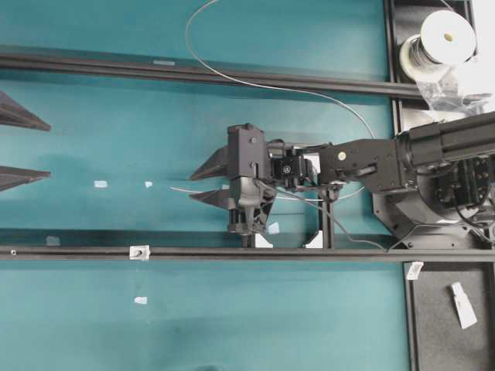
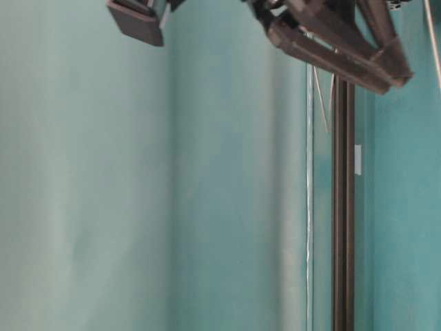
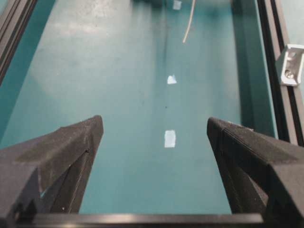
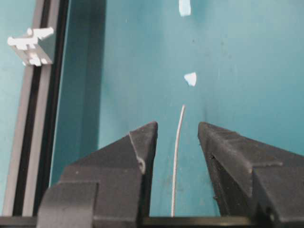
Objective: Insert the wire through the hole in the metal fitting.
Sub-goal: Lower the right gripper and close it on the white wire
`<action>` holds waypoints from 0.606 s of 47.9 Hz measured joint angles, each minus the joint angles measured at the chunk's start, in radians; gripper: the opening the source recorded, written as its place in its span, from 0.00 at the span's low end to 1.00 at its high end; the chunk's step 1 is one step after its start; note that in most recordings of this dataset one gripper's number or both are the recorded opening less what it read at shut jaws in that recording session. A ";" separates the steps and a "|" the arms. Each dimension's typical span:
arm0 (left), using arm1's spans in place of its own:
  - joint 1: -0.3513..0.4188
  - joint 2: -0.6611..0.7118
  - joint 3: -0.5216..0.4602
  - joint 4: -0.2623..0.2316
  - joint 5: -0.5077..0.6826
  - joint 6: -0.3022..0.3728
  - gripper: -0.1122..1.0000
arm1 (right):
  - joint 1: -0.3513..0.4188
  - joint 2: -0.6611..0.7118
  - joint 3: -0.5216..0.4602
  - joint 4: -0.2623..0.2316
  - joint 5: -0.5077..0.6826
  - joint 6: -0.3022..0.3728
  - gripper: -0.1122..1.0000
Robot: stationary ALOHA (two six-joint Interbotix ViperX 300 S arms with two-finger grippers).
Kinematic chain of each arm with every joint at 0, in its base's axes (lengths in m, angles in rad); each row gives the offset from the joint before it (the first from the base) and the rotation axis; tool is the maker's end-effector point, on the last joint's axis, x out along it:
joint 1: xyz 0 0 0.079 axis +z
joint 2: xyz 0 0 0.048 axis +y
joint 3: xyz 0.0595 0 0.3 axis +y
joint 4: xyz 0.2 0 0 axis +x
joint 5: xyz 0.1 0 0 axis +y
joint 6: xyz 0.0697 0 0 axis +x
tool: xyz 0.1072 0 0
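- Two matte black wedge fingers of my left gripper [image 3: 154, 137], spread wide, released.
- Metal fitting [image 1: 139, 252]: shiny squarish tab on the black rail [image 1: 232, 253].
- Wire [image 4: 176, 156]: thin, pale, lengthwise between my right gripper's [image 4: 176, 130] parted fingers; grasp unclear.
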State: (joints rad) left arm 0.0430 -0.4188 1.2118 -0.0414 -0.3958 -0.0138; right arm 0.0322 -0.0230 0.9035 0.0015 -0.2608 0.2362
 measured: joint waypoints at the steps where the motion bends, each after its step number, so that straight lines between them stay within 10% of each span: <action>1: 0.000 0.000 0.000 0.000 -0.002 -0.002 0.83 | 0.000 0.003 -0.002 0.000 0.000 0.002 0.53; 29: -0.002 0.000 0.003 0.000 -0.002 -0.002 0.83 | 0.000 0.028 -0.002 0.000 0.031 0.012 0.53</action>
State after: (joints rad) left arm 0.0414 -0.4188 1.2149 -0.0414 -0.3973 -0.0153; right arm 0.0322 0.0046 0.9020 0.0015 -0.2301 0.2485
